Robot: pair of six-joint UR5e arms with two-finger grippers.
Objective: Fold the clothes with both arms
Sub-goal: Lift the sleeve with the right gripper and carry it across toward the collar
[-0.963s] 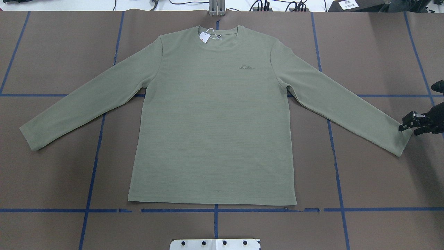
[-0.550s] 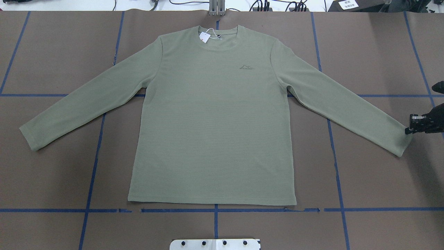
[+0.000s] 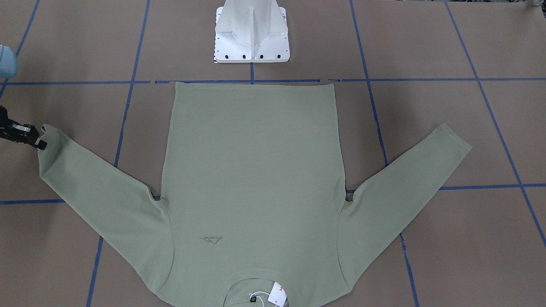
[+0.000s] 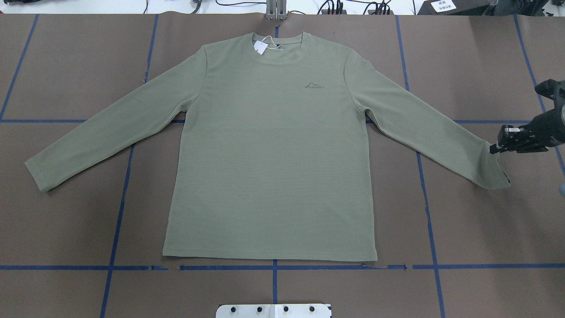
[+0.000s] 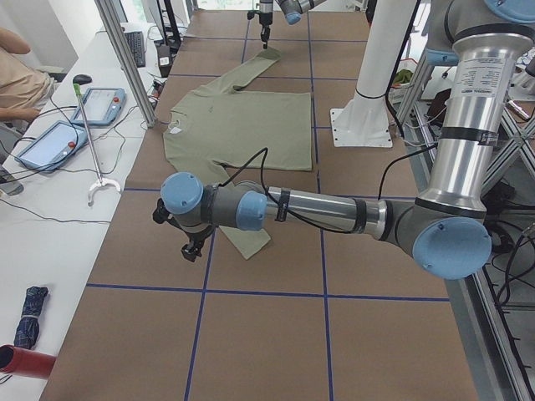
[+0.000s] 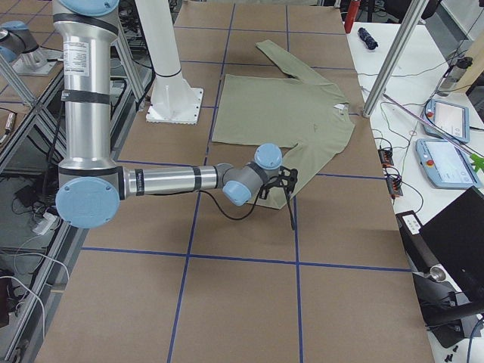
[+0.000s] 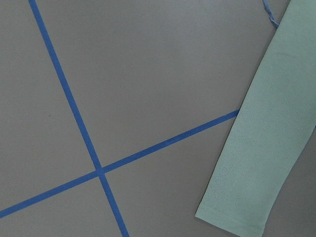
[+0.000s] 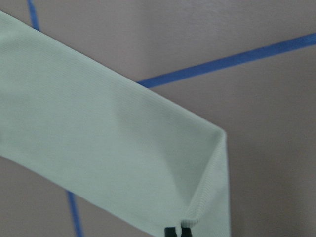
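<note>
Right gripper (image 4: 493, 149) pinches the shirt (image 4: 269, 154) cuff's upturned corner

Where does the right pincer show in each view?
Front-facing: left edge, right pincer on the sleeve cuff.
Overhead: near the right edge.
Left side: far away, top centre.
Right side: near, centre.
Left wrist: not in it.
Right wrist: only the tips, at the bottom edge.
Shared landmark: the sleeve cuff it pinches.
</note>
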